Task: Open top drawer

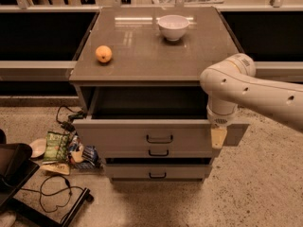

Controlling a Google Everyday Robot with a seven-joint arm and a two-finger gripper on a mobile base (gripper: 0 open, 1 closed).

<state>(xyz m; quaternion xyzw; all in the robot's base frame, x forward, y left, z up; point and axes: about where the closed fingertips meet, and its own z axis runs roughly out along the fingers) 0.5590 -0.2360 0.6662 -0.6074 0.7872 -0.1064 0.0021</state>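
**Supervisor:** Report the gripper position.

**Operator:** I read the gripper (218, 137) at the right end of the top drawer (118, 135), over the upper edge of its front. It hangs down from the white arm (255, 91), which enters from the right side of the view.

**Supervisor:** State of the jaws?

**Operator:** I cannot tell how far the jaws are parted, nor whether they have hold of anything. One tan piece shows against the drawer front, and the wrist covers the rest.

**Supervisor:** Drawer position?

**Operator:** The top drawer stands pulled out from the cabinet. Its dark box interior is exposed behind and to the left of the jaws. Its black bar handle (159, 139) lies to the left of the jaws at about their height, well apart from them.

**Supervisor:** Other items?

**Operator:**
- Below and left of the jaws: the middle drawer (158, 152) and the bottom drawer (157, 175).
- Above and left of the jaws, on the worktop (142, 65): a white bowl (173, 27) towards the far edge, and an orange (103, 54) further left.
- Far left and below the jaws, on the floor: snack packets (57, 145) and a black cable (52, 193).
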